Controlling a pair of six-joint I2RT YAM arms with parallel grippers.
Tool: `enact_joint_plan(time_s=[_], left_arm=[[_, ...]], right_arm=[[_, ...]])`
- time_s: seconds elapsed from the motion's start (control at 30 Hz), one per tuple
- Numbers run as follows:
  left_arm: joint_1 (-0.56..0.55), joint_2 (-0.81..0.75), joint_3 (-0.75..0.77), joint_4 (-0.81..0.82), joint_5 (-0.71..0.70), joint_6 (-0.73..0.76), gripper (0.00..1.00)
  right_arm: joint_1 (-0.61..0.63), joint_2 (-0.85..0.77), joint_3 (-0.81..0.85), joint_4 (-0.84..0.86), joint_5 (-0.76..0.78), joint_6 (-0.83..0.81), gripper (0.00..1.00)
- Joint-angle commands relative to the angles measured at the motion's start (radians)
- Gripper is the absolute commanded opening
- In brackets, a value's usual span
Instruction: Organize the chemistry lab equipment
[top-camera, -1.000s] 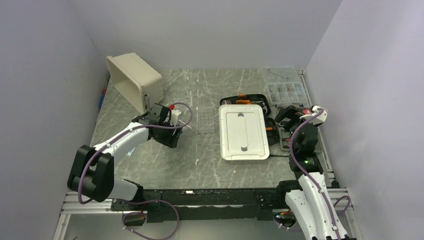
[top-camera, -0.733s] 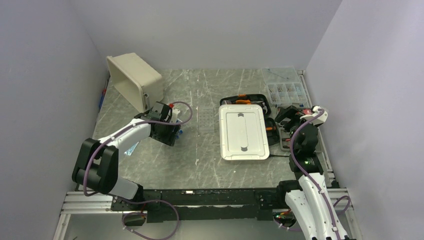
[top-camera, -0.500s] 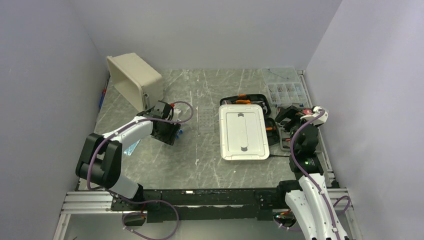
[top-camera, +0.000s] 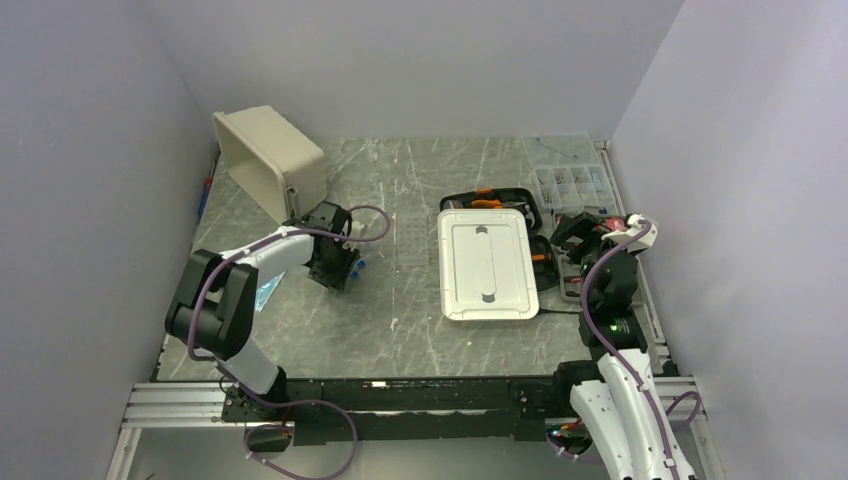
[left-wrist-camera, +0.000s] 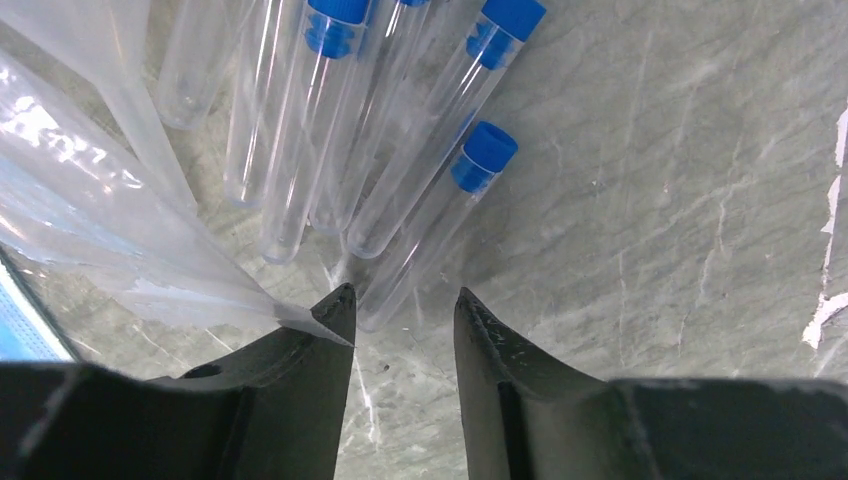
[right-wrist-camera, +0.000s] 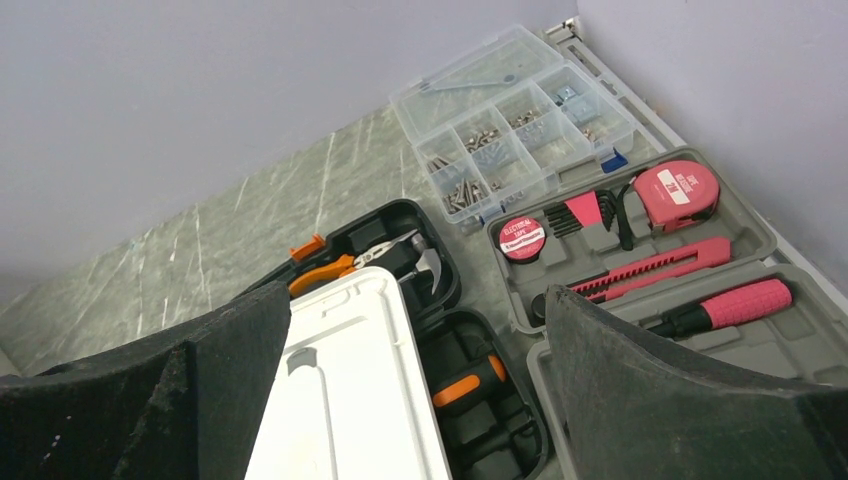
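Several clear test tubes (left-wrist-camera: 430, 225) with blue caps (left-wrist-camera: 483, 155) lie side by side on the marble table. My left gripper (left-wrist-camera: 403, 305) is open just above the table, and the closed end of the nearest tube lies between its fingertips. A clear plastic film (left-wrist-camera: 110, 230) touches its left fingertip. In the top view the left gripper (top-camera: 335, 262) is beside the blue caps (top-camera: 359, 263). The flat clear perforated rack (top-camera: 411, 240) lies to its right, and a light-blue translucent piece (top-camera: 265, 292) to its left. My right gripper (right-wrist-camera: 418, 300) is open and empty above the tool cases.
A beige bin (top-camera: 268, 160) lies tipped at the back left. A white lid (top-camera: 486, 263) lies mid-table over the black case of orange-handled tools (top-camera: 495, 200). A grey case of pink tools (right-wrist-camera: 720, 225) and a clear parts box (right-wrist-camera: 510, 120) are at the right.
My left gripper has moved a little left and down to the blue-capped tubes, and the left arm's elbow has swung in. The right arm has not moved.
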Motion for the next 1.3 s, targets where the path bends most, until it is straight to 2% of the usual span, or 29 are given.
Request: enact_joint_plan(time_s=[0.0,0.17,0.57,0.63,0.77,0.87,1.1,1.27], left_arm=[[-0.001,-0.006,0.030,-0.010,-0.003,-0.023,0.43],[-0.031,-0.001,0.029,-0.024,-0.026,-0.047,0.34],[-0.062,0.056,0.040,-0.060,-0.026,-0.070,0.39],[-0.065,0.069,0.044,-0.064,-0.056,-0.074,0.36],[-0.073,0.080,0.046,-0.065,-0.055,-0.073,0.21],[-0.083,0.075,0.043,-0.060,-0.049,-0.069,0.17],[-0.137,-0.043,0.007,-0.027,0.016,-0.043,0.13],[-0.173,-0.195,-0.030,0.035,0.088,-0.026,0.13]], right_arm=[[0.003,-0.012,-0.002,0.042,-0.003,0.008,1.00],[0.003,-0.015,0.000,0.040,0.003,0.007,1.00],[0.002,-0.023,-0.003,0.037,0.008,0.006,1.00],[0.003,-0.023,-0.002,0.037,0.010,0.007,1.00],[0.003,-0.022,-0.003,0.038,0.012,0.005,1.00],[0.002,-0.024,-0.004,0.038,0.012,0.004,1.00],[0.003,-0.020,-0.004,0.052,-0.026,-0.007,1.00],[0.003,0.033,0.019,0.095,-0.219,-0.026,1.00]])
